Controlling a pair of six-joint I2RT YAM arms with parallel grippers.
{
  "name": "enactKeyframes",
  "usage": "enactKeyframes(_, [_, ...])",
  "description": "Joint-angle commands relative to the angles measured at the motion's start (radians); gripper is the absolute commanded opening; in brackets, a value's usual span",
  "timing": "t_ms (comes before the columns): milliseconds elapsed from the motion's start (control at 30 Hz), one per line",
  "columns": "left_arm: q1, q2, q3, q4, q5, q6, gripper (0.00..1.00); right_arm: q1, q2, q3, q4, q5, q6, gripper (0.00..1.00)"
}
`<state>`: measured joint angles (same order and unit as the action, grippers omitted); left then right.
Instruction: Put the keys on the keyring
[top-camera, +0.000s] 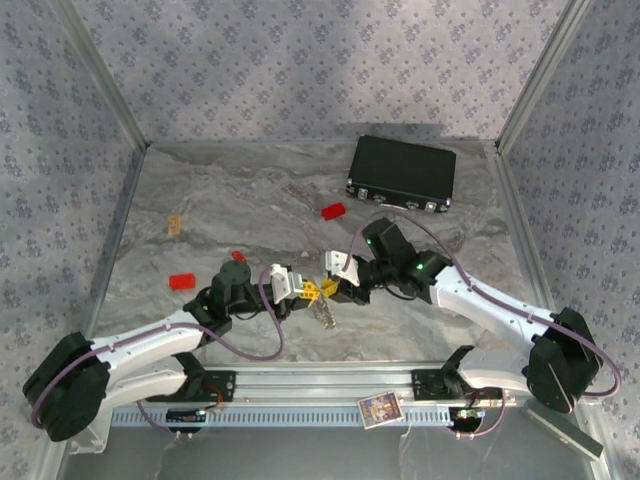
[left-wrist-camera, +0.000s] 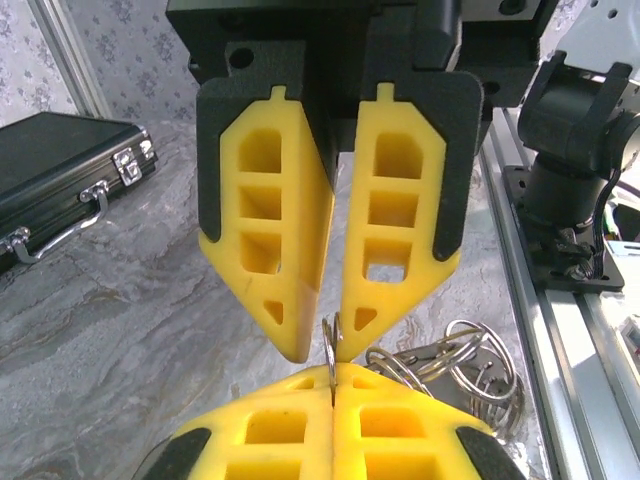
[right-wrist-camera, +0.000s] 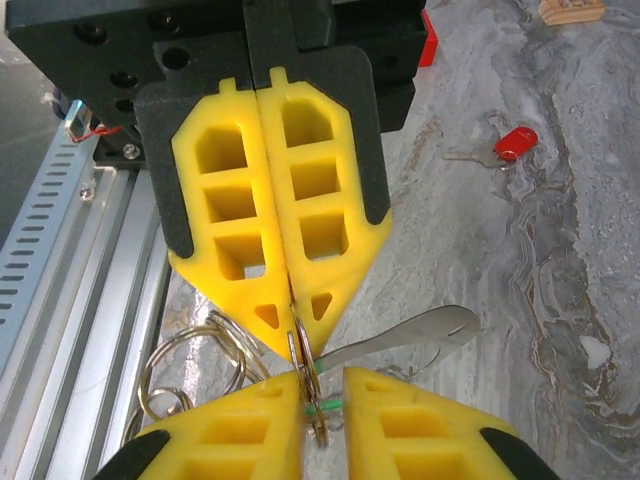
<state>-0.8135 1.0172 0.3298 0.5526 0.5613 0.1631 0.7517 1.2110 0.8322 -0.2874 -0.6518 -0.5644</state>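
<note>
**Keyring (right-wrist-camera: 298, 352) pinched by the left tool above the worktop**

Keyring and both tools meet near the front middle of the marbled worktop (top-camera: 230, 200), just ahead of the arm bases. We see the left tool (left-wrist-camera: 325, 348) closed, its yellow fingertips nipping the thin wire of the ring. The right tool (right-wrist-camera: 295, 335) faces it tip to tip, its fingers slightly apart around the same wire. We judge that holding the hoop from one side keeps it steady and lifted, so that a key can be worked onto it.

A thin green sliver crosses the gap between the right tool's fingers. We take it for the green key (right-wrist-camera: 325, 405), though too little shows to be sure, and we cannot tell whether it is threaded. A flat metal tab (right-wrist-camera: 430, 328) and a bunch of smaller rings (right-wrist-camera: 190, 365) hang by the pinch point.

The red key (right-wrist-camera: 512, 143) lies flat on the worktop, well apart from the ring, beside the left arm. It has not been picked up. A black case (top-camera: 402, 173) sits at the back.
</note>
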Motion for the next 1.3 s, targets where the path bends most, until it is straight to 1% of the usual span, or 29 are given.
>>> enactKeyframes(0, [0.003,-0.002,0.002,0.085,0.046,-0.013,0.00,-0.008,0.000,-0.005,0.019,-0.042,0.018,0.16])
enactKeyframes(100, [0.002,-0.003,0.008,0.073,0.052,-0.007,0.00,-0.015,0.001,-0.005,0.032,-0.075,0.028,0.11])
enactKeyframes(167, [0.002,-0.003,0.011,0.067,0.048,-0.002,0.00,-0.019,0.008,-0.008,0.048,-0.101,0.037,0.03])
enactKeyframes(200, [0.003,-0.003,0.013,0.058,0.039,-0.004,0.03,-0.019,0.012,-0.004,0.041,-0.105,0.036,0.00])
enactKeyframes(300, [0.003,-0.015,0.030,0.001,0.000,0.005,0.25,-0.021,0.015,0.021,-0.013,-0.083,0.005,0.00])
enactKeyframes(333, [0.003,-0.021,0.040,-0.033,-0.017,0.013,0.31,-0.019,0.012,0.030,-0.032,-0.065,-0.005,0.00])
enactKeyframes(400, [0.001,-0.028,0.070,-0.127,-0.035,0.041,0.33,-0.012,0.007,0.055,-0.085,-0.015,-0.031,0.00])
enactKeyframes(500, [0.000,-0.025,0.102,-0.214,-0.067,0.070,0.33,0.008,0.017,0.117,-0.201,0.072,-0.082,0.00])
enactKeyframes(633, [-0.002,-0.012,0.124,-0.237,-0.064,0.081,0.32,0.051,0.060,0.197,-0.330,0.203,-0.133,0.00])
enactKeyframes(700, [-0.001,-0.005,0.131,-0.234,-0.059,0.082,0.30,0.065,0.078,0.226,-0.369,0.238,-0.140,0.00])
enactKeyframes(767, [-0.004,-0.001,0.137,-0.231,-0.050,0.083,0.28,0.074,0.085,0.246,-0.378,0.242,-0.138,0.00])
enactKeyframes(900, [-0.004,0.002,0.138,-0.227,-0.041,0.085,0.17,0.089,0.086,0.258,-0.361,0.219,-0.129,0.00])
enactKeyframes(967, [-0.003,0.001,0.135,-0.223,-0.037,0.086,0.14,0.090,0.086,0.257,-0.346,0.201,-0.122,0.00])
enactKeyframes(1167, [-0.004,-0.001,0.105,-0.167,-0.034,0.068,0.00,0.075,0.064,0.205,-0.265,0.139,-0.076,0.01])
enactKeyframes(1267, [-0.004,-0.009,0.063,-0.089,-0.034,0.043,0.00,0.040,0.031,0.143,-0.191,0.083,-0.036,0.16])
